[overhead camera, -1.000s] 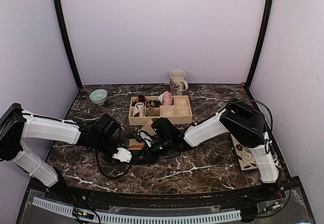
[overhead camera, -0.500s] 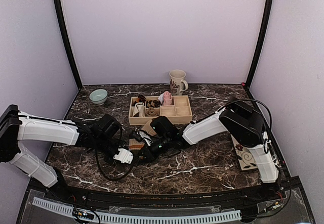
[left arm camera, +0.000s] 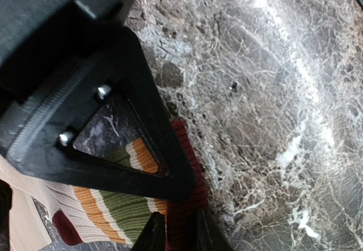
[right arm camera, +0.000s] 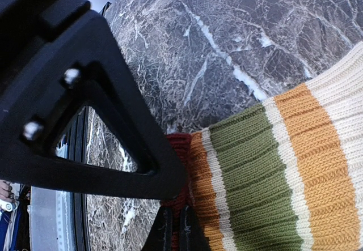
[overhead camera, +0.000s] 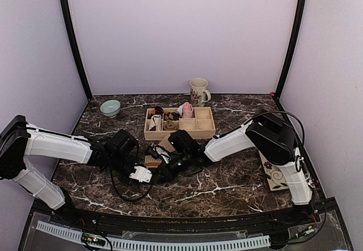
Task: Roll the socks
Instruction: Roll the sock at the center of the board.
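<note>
A tan sock [overhead camera: 152,161] with orange, white and green stripes and a dark-red cuff lies on the marble table between the two arms. My left gripper [overhead camera: 147,169] is closing on the dark-red cuff [left arm camera: 180,228]; its fingertips straddle the ribbed edge at the bottom of the left wrist view. My right gripper [overhead camera: 163,165] is shut on the same cuff [right arm camera: 182,149] from the other side, with the striped leg [right arm camera: 272,171] spreading to the right. A pink sock [overhead camera: 187,110] sits in a compartment of the wooden tray [overhead camera: 205,131].
The tray also holds small cream, brown and dark rolled bundles [overhead camera: 164,118]. A pale green bowl [overhead camera: 110,107] stands at the back left, a patterned mug [overhead camera: 198,91] behind the tray, and a floral card [overhead camera: 274,175] by the right arm's base.
My left gripper has edged slightly to the right, towards the right gripper. The right one stays shut on the cuff.
</note>
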